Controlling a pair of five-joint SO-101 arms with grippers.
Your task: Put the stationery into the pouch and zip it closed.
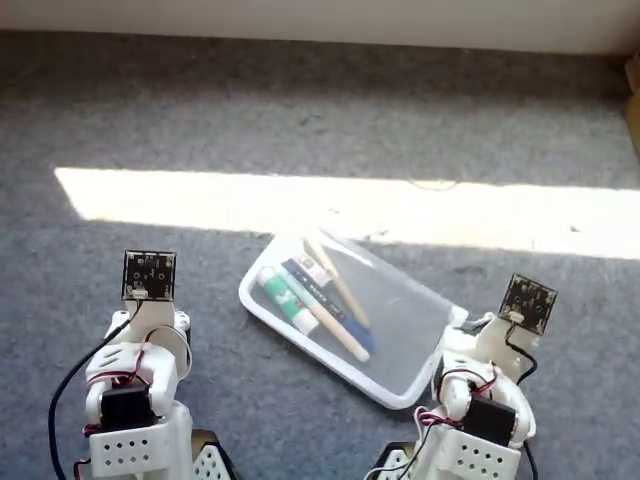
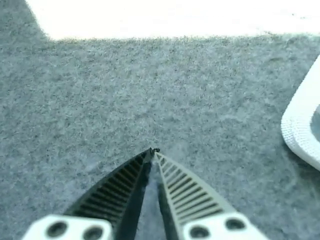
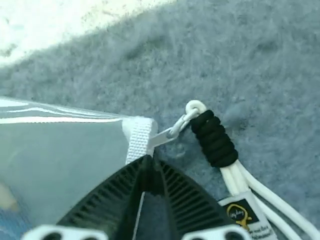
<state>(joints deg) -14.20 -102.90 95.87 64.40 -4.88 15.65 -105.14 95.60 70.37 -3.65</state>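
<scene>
Pouch (image 1: 410,340): clear with a white edge, lying diagonally at lower centre of the high view on the grey tabletop (image 1: 200,110).
Stationery (image 1: 310,300): pens and a glue stick inside the pouch, at its upper-left end.
Left pincer (image 2: 152,152): closed, tips together over bare felt, near the pouch edge.
Right pincer (image 3: 148,162): closed, tips against the pouch's white tab (image 3: 139,137); cannot tell if it is pinched. Zip cord (image 3: 214,137) just beside.
</scene>
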